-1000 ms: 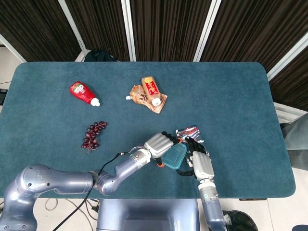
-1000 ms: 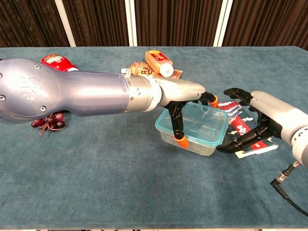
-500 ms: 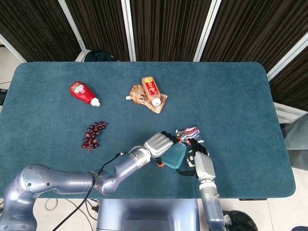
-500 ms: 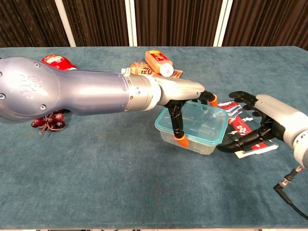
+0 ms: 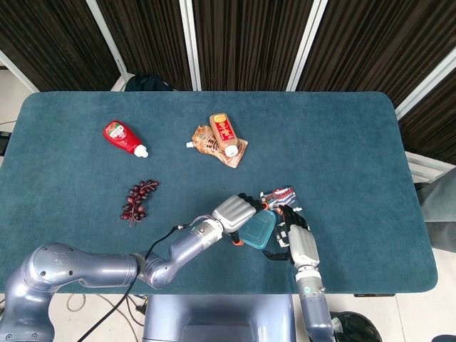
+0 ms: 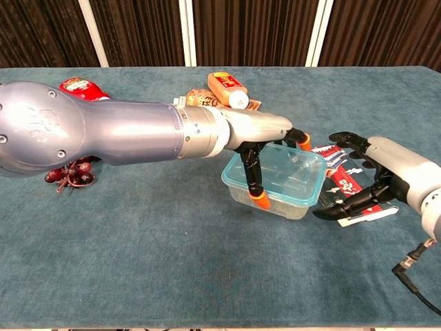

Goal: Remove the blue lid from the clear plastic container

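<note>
The clear plastic container (image 6: 277, 187) with its blue lid (image 6: 293, 165) sits near the table's front edge, and shows in the head view as a teal box (image 5: 258, 232). My left hand (image 6: 260, 132) (image 5: 235, 211) lies over the lid and grips the container. One orange-tipped finger (image 6: 258, 198) reaches down the near side and another curls over the far rim. My right hand (image 6: 377, 176) (image 5: 298, 241) is open just right of the container, fingers curved toward its side without clearly touching it.
A red snack packet (image 6: 344, 181) lies under my right hand. Further back are an orange bottle (image 5: 225, 132) on a brown pouch (image 5: 206, 142), a red ketchup bottle (image 5: 125, 137) and a bunch of dark grapes (image 5: 138, 199).
My right hand has drifted slightly right, away from the container. The left hand keeps its hold, and the container has stayed where it was.
</note>
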`<state>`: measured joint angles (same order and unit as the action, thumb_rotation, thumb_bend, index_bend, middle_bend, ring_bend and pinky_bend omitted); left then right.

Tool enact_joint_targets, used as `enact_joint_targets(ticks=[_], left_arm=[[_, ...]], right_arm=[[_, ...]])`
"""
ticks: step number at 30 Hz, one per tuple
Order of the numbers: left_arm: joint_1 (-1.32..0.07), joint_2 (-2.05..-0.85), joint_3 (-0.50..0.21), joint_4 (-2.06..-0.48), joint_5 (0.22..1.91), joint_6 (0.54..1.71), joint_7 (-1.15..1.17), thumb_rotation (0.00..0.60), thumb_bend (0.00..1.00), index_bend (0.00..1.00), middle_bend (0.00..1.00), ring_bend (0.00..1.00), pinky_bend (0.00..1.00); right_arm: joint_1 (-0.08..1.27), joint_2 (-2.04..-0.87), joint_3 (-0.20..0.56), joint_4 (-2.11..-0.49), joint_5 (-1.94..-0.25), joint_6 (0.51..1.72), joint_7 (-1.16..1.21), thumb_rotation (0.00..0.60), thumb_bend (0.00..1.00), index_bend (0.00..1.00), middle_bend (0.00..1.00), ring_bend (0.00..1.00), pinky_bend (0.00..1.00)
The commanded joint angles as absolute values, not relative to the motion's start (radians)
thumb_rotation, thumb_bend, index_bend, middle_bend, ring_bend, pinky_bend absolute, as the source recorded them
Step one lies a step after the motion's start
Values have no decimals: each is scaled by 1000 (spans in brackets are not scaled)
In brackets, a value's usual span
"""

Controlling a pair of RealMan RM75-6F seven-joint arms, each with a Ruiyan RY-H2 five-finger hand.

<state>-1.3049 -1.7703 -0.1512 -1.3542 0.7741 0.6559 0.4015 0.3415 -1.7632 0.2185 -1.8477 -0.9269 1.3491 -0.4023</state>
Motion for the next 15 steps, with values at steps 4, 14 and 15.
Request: enact_joint_targets(ticks=[4, 14, 15], left_arm=[[-1308, -1774, -151, -1355, 777, 653, 402, 600, 0, 201, 224, 230, 428], [-1314, -1786, -151, -1347, 769, 653, 408, 600, 0, 203, 225, 230, 428], [-1315, -1788, -151, -1347, 768, 653, 408, 600, 0, 203, 225, 230, 428]], right_arm=[[344, -1767, 226, -1849, -921, 1347, -395, 600, 166, 0, 0, 0, 0], [341, -1774, 246, -1867, -898, 1347, -363, 600, 166, 0, 0, 0, 0], [339, -1775, 249, -1871, -894, 1346, -355, 600, 166, 0, 0, 0, 0]])
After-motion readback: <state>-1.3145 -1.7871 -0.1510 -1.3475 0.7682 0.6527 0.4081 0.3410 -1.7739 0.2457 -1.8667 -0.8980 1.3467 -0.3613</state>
